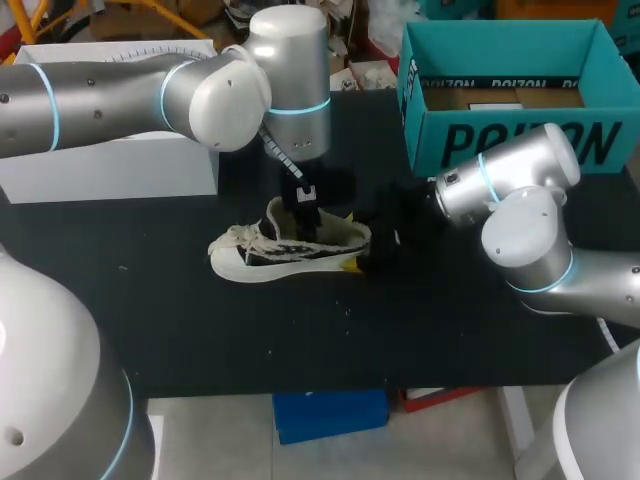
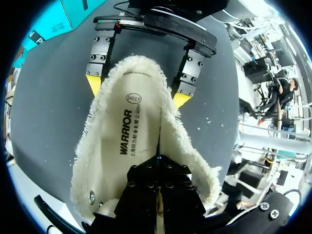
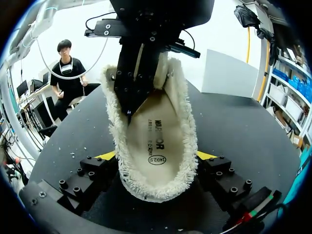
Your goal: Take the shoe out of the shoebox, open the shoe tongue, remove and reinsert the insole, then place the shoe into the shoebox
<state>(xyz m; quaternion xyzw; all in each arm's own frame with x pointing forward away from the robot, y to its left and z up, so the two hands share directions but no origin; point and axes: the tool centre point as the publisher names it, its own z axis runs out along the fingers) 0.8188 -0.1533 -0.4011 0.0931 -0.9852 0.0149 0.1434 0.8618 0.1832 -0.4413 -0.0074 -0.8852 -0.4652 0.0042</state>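
Observation:
A low black-and-white shoe (image 1: 285, 250) with a fleecy cream collar lies on the black table (image 1: 200, 330), toe to the left. My right gripper (image 3: 156, 161) holds its heel, one yellow tip pressed against each side. In the left wrist view those fingertips (image 2: 93, 83) flank the heel. My left gripper (image 2: 158, 161) points down into the shoe's opening, its black fingers shut together with their tips on the printed cream insole (image 2: 124, 131). I cannot tell if they pinch the insole. The teal shoebox (image 1: 500, 140) stands open at the back right.
A white box (image 1: 110, 165) sits at the back left, under my left arm. Bare black tabletop stretches in front of the shoe to the near edge.

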